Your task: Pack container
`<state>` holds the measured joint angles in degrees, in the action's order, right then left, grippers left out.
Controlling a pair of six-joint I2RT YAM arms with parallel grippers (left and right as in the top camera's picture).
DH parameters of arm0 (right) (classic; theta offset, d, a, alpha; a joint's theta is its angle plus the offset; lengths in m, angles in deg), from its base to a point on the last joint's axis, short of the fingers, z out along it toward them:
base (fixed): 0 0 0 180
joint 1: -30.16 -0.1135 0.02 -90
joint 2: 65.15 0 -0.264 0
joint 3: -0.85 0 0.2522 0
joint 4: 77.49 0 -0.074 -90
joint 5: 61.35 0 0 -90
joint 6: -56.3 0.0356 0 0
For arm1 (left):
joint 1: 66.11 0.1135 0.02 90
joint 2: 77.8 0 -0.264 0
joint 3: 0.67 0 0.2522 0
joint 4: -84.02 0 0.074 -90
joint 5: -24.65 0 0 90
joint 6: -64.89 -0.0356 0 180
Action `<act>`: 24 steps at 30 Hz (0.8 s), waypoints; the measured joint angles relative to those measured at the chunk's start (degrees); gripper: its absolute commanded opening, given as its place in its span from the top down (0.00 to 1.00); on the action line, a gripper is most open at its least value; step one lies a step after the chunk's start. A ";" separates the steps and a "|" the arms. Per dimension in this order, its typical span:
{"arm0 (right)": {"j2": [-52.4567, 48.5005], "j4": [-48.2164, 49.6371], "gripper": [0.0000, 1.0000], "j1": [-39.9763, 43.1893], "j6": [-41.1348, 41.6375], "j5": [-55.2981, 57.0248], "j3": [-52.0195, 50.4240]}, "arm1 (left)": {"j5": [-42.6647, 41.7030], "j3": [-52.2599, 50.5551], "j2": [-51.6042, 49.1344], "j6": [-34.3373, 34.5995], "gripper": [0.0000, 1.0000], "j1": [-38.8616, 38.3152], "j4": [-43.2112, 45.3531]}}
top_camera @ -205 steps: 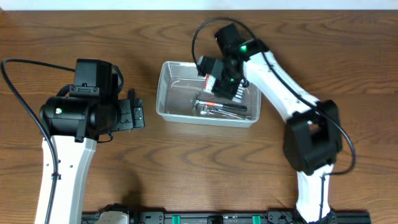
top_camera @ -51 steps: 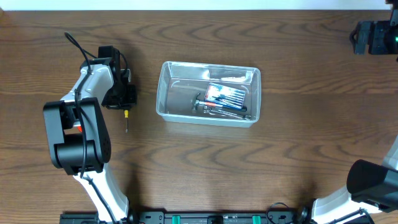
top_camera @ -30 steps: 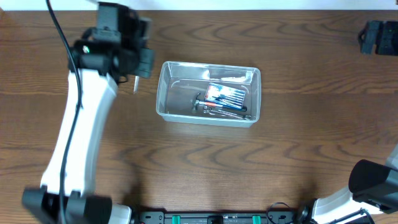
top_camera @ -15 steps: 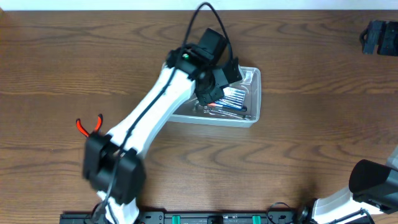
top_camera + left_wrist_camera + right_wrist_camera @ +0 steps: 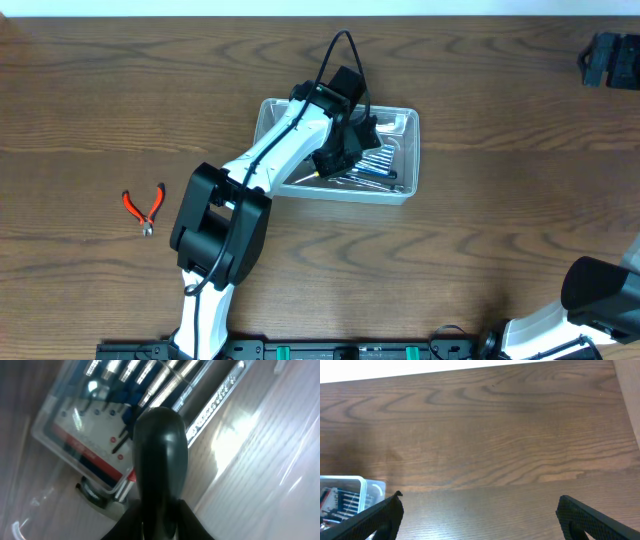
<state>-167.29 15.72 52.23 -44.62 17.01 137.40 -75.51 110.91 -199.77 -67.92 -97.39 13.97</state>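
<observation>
The left hand hangs right over the container, low between its clear walls, so the bin lies directly beneath it and spreads out on every side of it. From the wrist view its fingers look drawn together at the bottom edge, clamped on a black handle that stands up in front of the lens. Just past the handle, on the container's floor, lies a flat case of bits with a straight metal wrench beside it. The right hand is spread wide and grips nothing, well apart from the container. Red pliers lie on the worktop, far from both hands.
</observation>
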 measured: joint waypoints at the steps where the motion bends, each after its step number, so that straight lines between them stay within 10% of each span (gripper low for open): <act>1: 0.00 -0.02 0.01 0.00 0.00 0.00 0.00 | 0.04 0.00 -0.02 -0.02 0.66 0.00 -0.17; 14: 0.00 -0.02 0.01 0.00 0.00 0.00 0.00 | 6.08 -0.02 2.03 2.78 0.46 0.79 -1.42; 16: 0.00 0.00 0.01 0.00 0.00 -0.02 0.00 | 8.61 -0.02 5.22 4.31 0.09 1.86 -1.44; 18: 0.00 0.00 0.01 0.00 0.00 -0.02 0.00 | 11.43 0.04 10.73 7.72 0.00 3.85 -1.40; 24: 0.00 0.00 0.01 0.00 -0.02 -0.15 0.00 | 16.44 2.82 30.75 22.53 0.01 18.45 -3.80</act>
<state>-167.29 15.72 52.23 -44.64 16.86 137.40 -59.07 113.73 -169.02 -45.38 -78.95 10.16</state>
